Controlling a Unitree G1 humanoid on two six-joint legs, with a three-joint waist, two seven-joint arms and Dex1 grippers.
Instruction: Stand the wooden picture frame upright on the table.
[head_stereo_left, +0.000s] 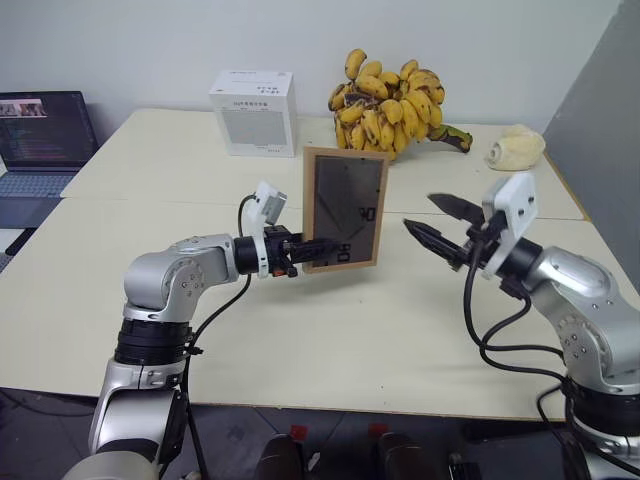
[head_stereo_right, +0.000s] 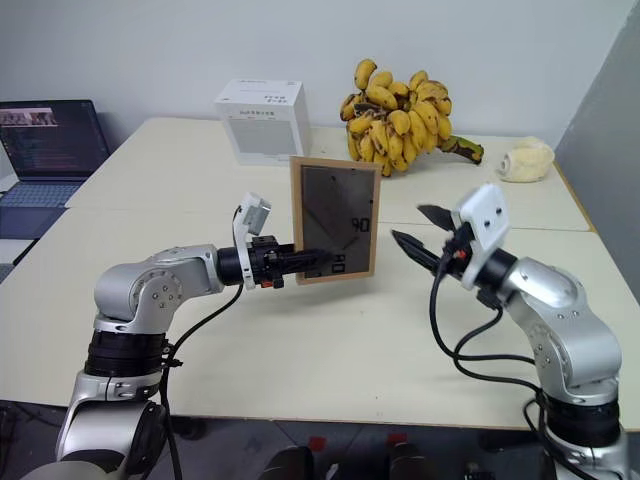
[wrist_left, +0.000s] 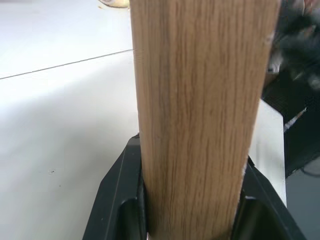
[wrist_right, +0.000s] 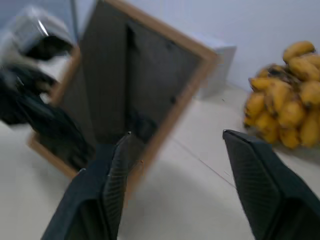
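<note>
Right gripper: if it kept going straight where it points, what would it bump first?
Probably the frame, which the left gripper holds up. The open right gripper points toward its side edge, though depth is hard to judge.

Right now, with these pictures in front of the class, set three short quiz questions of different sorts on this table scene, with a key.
1. True or false: the left gripper is shut on the wooden picture frame.
2. Which lies nearest the bananas? A) the laptop B) the white box C) the right gripper
3. Fill in: the right gripper's fingers are ____ and hold nothing.

Key
1. True; it clamps the frame's lower left edge, holding it upright above the table.
2. B
3. open
</note>
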